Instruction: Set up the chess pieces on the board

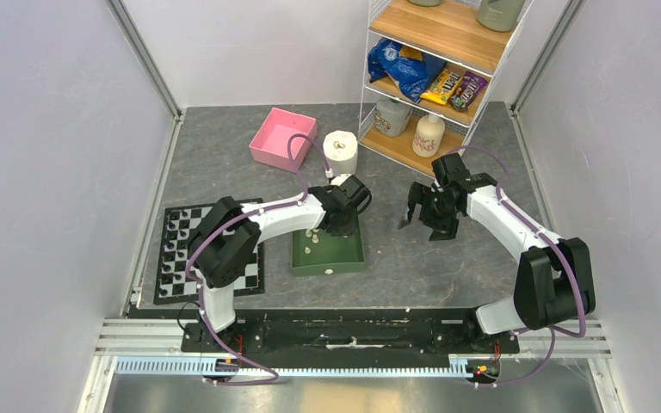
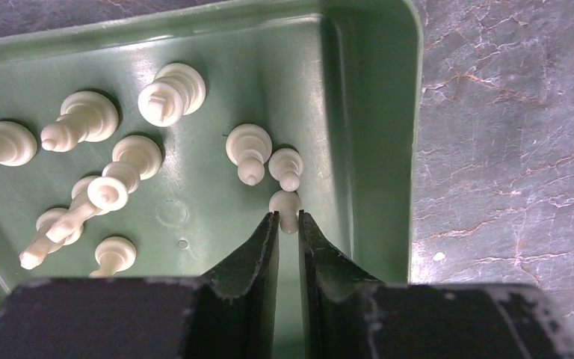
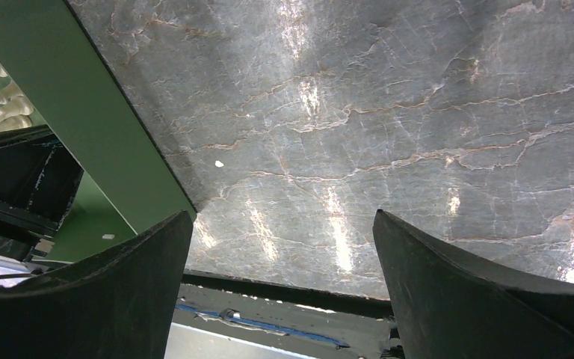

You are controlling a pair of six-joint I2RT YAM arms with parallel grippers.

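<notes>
The board (image 1: 172, 258), black and white squares in a dark border, lies flat at the near left of the table (image 3: 418, 112), just left of the green tray (image 2: 359, 112); whatever stands on it is too small to count. The left gripper (image 2: 287, 224) reaches down into the far part of the tray, its fingers (image 2: 265, 247) drawn close together with only a narrow slot between them. One small cream pawn (image 2: 285, 203) stands right at their tips: its thin end sits in the slot, its broader end below. Whether the pads actually press it cannot be told. The pawn's long axis runs in line with the fingers, thin end toward the gripper, and it stands close beside a tray wall. Two more of the chess pieces (image 2: 249, 146) stand just beyond it, pointing much the same way, and others are scattered upright across the tray floor. To the right, well apart from the tray, the right gripper (image 3: 282, 215) hangs above bare marbled table, fingers spread wide with nothing between them. Farther back stand a pink box (image 1: 282, 138) and a white paper roll (image 1: 340, 153). At the far right a wire shelf (image 1: 447, 34) holds two snack bags (image 1: 441, 83) that show M&M's lettering; the bottle labels below are too small to read.
</notes>
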